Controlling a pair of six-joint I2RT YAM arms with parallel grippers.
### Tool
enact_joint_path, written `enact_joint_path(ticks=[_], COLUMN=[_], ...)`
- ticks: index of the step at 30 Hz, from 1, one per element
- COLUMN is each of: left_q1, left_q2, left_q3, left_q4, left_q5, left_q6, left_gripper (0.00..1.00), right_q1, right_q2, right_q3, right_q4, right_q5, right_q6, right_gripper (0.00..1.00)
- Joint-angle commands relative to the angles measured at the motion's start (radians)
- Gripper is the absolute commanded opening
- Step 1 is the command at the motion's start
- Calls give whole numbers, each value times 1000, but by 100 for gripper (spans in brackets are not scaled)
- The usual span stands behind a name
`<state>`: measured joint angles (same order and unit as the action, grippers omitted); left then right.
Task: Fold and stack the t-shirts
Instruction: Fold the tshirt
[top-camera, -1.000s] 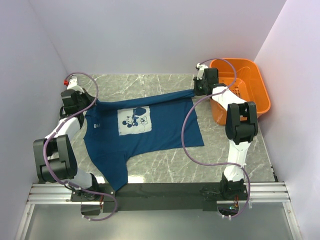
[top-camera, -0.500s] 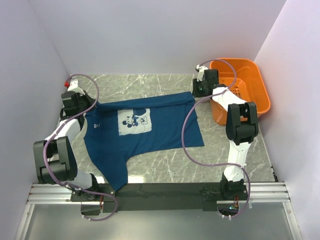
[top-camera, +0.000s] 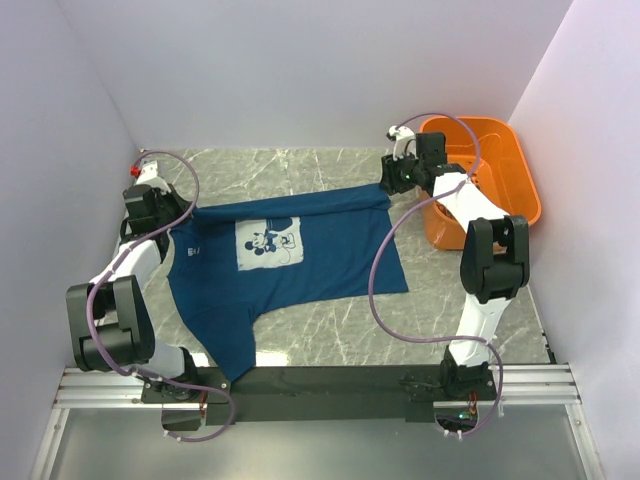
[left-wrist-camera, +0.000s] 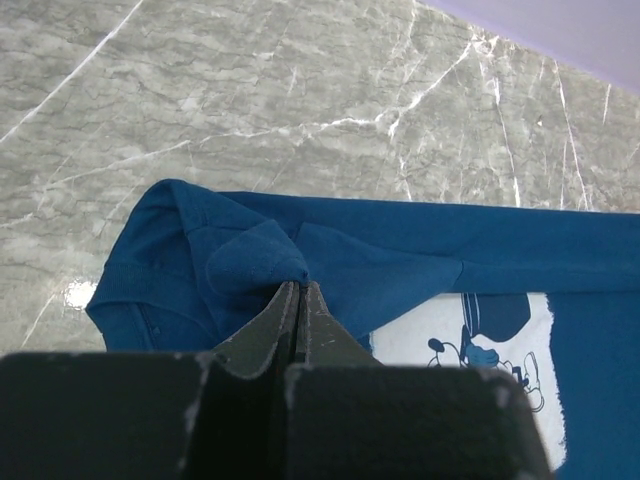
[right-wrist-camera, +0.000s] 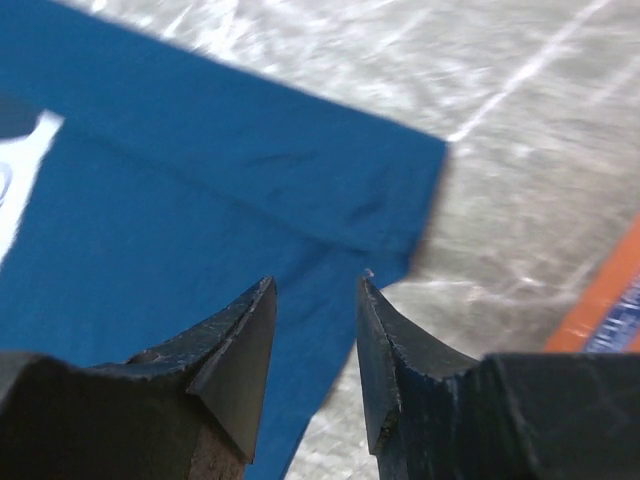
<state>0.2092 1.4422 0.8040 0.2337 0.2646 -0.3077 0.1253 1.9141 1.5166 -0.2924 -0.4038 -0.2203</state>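
Note:
One dark blue t-shirt (top-camera: 300, 262) lies spread on the marble table, its pale mouse print (top-camera: 268, 241) facing up. My left gripper (top-camera: 163, 216) is at the shirt's far left shoulder. In the left wrist view its jaws are pressed together on a pinched fold of the t-shirt (left-wrist-camera: 250, 262) at the tips of the gripper (left-wrist-camera: 298, 284). My right gripper (top-camera: 393, 183) hovers over the shirt's far right corner. In the right wrist view this gripper (right-wrist-camera: 315, 285) is open with nothing between its fingers, and the t-shirt's corner (right-wrist-camera: 330, 180) lies flat below.
An orange plastic basket (top-camera: 512, 163) stands at the far right, close behind the right arm; its edge (right-wrist-camera: 612, 290) shows in the right wrist view. Pale walls close in the table on three sides. Bare marble (top-camera: 450, 300) lies to the shirt's right.
My right gripper opened and let go of the shirt's far right corner, which now lies flat on the table; the right arm drew up and back. The left gripper kept its grip.

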Motion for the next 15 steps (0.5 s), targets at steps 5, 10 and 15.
enact_joint_path(ticks=[5,10,15], left_q1=[4,6,6], left_q2=[-51,-60,-51], left_q3=[-20,-17,58], left_q4=[-2,-36,-230], left_q5=[-7,-8,-13], left_q6=[38,45,61], left_gripper=[1,2,42], right_q1=[-7,-6,-7], right_q2=[-38,-50,-73], right_q3=[24,8,-6], right_q4=[-90,-88,-88], right_q5=[-138,-145,-159], right_q6=[-74,-74,-67], right_gripper=[45,45,45])
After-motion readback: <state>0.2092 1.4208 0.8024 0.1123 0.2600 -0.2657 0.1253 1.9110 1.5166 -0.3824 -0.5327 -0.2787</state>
